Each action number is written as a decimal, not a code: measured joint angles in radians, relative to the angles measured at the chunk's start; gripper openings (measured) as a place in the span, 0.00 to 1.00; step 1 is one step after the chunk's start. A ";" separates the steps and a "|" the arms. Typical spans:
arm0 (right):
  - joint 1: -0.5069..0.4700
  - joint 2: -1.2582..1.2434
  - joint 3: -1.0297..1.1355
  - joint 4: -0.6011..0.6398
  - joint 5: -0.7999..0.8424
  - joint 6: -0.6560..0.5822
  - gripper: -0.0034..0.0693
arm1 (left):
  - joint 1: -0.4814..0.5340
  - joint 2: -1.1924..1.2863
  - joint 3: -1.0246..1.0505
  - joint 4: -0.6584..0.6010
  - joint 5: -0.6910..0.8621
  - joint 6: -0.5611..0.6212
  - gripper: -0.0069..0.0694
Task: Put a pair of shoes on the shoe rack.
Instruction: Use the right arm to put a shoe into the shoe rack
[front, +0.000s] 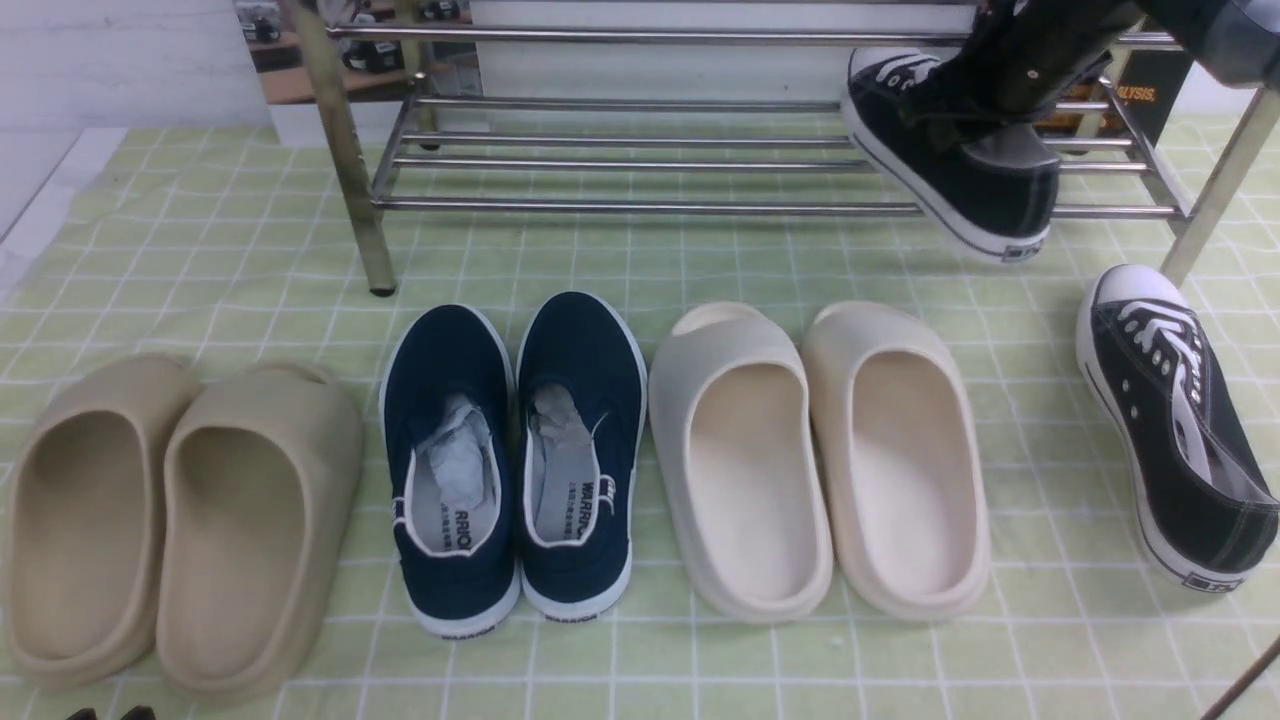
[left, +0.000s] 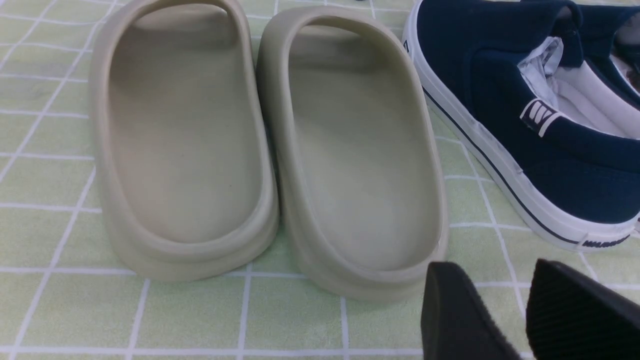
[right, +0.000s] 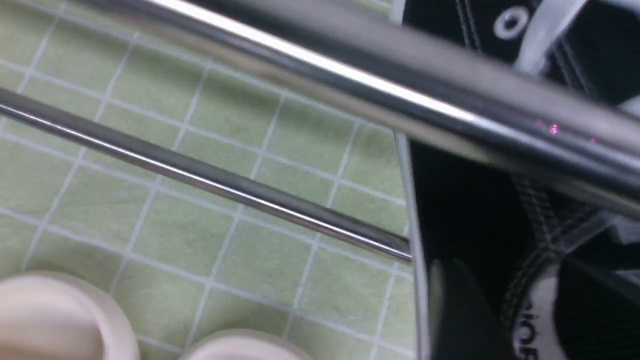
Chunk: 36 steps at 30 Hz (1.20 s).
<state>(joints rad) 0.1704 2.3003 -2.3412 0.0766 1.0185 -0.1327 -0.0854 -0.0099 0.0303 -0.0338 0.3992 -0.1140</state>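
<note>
Black sneaker (front: 985, 190), one o'clock: in opening right gripper (front: 965, 115), heel overhanging front bar of shoe rack (front: 640, 207); released here, likely tips off. Second sneaker (front: 1170, 420), three o'clock. Left gripper (left: 520, 315): parted, empty.

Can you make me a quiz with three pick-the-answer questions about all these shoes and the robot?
1. Where is the loose black sneaker?
A) on the rack
B) on the green cloth
C) inside a slipper

2. How many backless slippers are there?
A) two
B) four
C) six

3. What is the right gripper doing?
A) hanging open
B) holding a navy shoe
C) opening around a black sneaker

Answers:
1 B: it lies beside the leg of the rack.
2 B: two tan slippers, two cream slippers.
3 C: it opens around the sneaker at the rack's lower bars.
</note>
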 joint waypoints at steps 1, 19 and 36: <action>0.000 -0.002 0.000 0.011 0.003 0.000 0.57 | 0.000 0.000 0.000 0.000 0.000 0.000 0.40; -0.123 -0.322 0.437 -0.066 -0.048 0.040 0.37 | 0.000 0.000 0.000 0.000 0.000 0.000 0.40; -0.065 -0.251 0.565 -0.052 -0.219 0.036 0.23 | 0.000 0.000 0.000 0.000 0.000 0.000 0.40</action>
<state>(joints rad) 0.1059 2.0492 -1.7765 0.0248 0.7993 -0.0964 -0.0854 -0.0099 0.0303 -0.0338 0.3992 -0.1140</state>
